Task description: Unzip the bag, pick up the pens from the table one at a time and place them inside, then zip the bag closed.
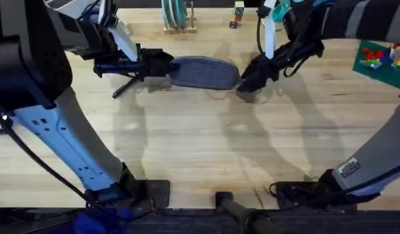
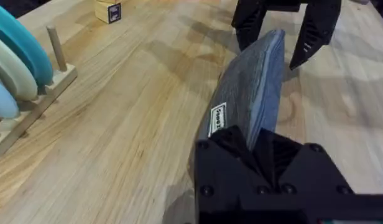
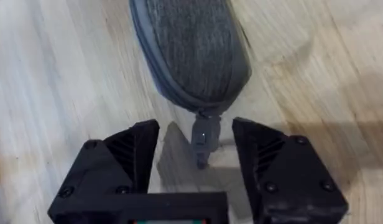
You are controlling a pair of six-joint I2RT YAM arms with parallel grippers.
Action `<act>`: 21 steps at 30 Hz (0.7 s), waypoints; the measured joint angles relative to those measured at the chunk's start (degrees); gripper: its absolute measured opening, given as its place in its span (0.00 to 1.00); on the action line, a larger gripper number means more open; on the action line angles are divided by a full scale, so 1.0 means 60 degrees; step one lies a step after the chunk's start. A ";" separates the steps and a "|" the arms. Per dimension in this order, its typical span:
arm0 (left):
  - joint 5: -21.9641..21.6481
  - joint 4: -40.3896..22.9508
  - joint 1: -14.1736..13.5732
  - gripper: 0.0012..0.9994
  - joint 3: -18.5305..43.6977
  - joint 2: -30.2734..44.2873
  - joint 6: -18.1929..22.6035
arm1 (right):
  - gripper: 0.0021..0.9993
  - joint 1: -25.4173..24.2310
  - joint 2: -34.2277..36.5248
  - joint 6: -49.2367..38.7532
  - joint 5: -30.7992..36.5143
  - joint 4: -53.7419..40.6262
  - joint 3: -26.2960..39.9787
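Note:
The blue-grey bag (image 1: 203,73) lies lengthwise at the back middle of the table (image 1: 200,156), zipper closed. My left gripper (image 1: 162,65) is shut on its left end; in the left wrist view the fingers (image 2: 260,143) clamp the fabric beside a white label. At the right end, my right gripper (image 1: 247,81) is open. In the right wrist view its fingers (image 3: 194,130) straddle the small dark pull tab (image 3: 203,140) without touching it. The bag (image 3: 191,50) runs away from them. A slim black pen (image 1: 125,88) lies slantwise on the table just in front of the left gripper.
A wooden rack with blue and teal discs (image 1: 176,16) stands at the back edge, with a small block (image 1: 237,10) beside it. A green plate with coloured bricks (image 1: 378,58) sits at the far right. Bare wood stretches in front of the bag.

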 joint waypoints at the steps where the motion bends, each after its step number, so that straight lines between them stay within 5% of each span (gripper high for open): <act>1: 0.0000 -0.0002 0.0000 0.04 0.0000 0.0000 0.0000 | 0.72 0.0000 0.0013 0.0001 0.0000 0.0000 0.0000; 5: 0.0000 0.0000 0.0000 0.04 0.0000 0.0000 0.0000 | 0.69 0.0000 0.0015 -0.0001 -0.0001 0.0004 0.0000; 12: -0.0004 0.0000 0.0000 0.04 0.0000 0.0000 0.0000 | 0.41 0.0000 0.0018 0.0028 0.0000 -0.0015 0.0000; 16: -0.0004 0.0000 0.0000 0.04 0.0000 0.0000 0.0000 | 0.05 0.0000 0.0015 0.0057 0.0004 -0.0025 0.0000; 21: -0.0004 0.0000 0.0000 0.04 0.0000 0.0000 0.0000 | 0.03 0.0000 0.0015 0.0065 0.0000 -0.0033 0.0000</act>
